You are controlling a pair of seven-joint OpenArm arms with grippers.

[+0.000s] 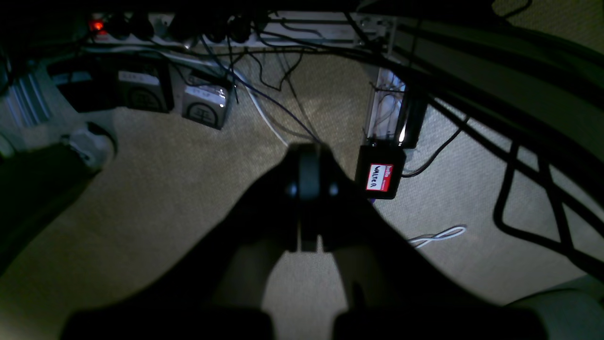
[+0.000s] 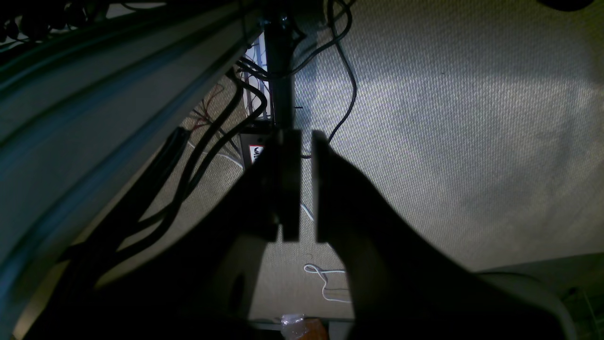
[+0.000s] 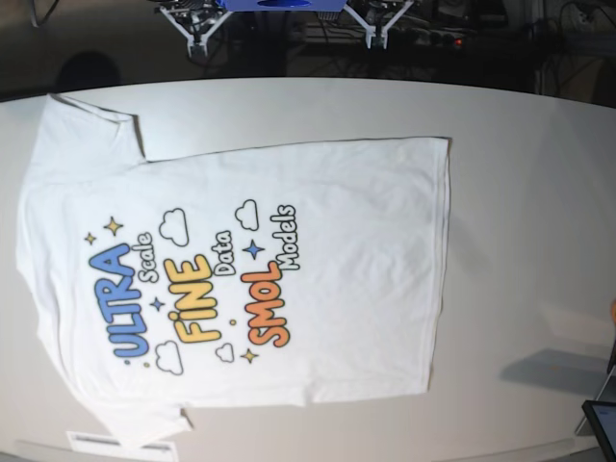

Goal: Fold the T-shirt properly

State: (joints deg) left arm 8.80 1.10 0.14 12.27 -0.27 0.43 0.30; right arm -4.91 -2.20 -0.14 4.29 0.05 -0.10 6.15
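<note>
The T-shirt (image 3: 318,279) lies flat, spread print side up, on the white table (image 3: 529,192) in the base view. Its neck end is at the left and its hem at the right. One sleeve reaches the far left corner (image 3: 82,125) and the other lies at the near left edge (image 3: 144,419). Neither gripper shows over the table. In the left wrist view my left gripper (image 1: 309,160) hangs shut and empty over the carpet floor. In the right wrist view my right gripper (image 2: 306,141) hangs over the carpet with a thin slit between its fingers, holding nothing.
Arm mounts (image 3: 197,24) stand behind the table's far edge. A dark device corner (image 3: 604,423) sits at the near right edge. Under the table are cables (image 1: 519,160), a black box with a red "hello" tag (image 1: 380,177) and a power strip (image 1: 188,28).
</note>
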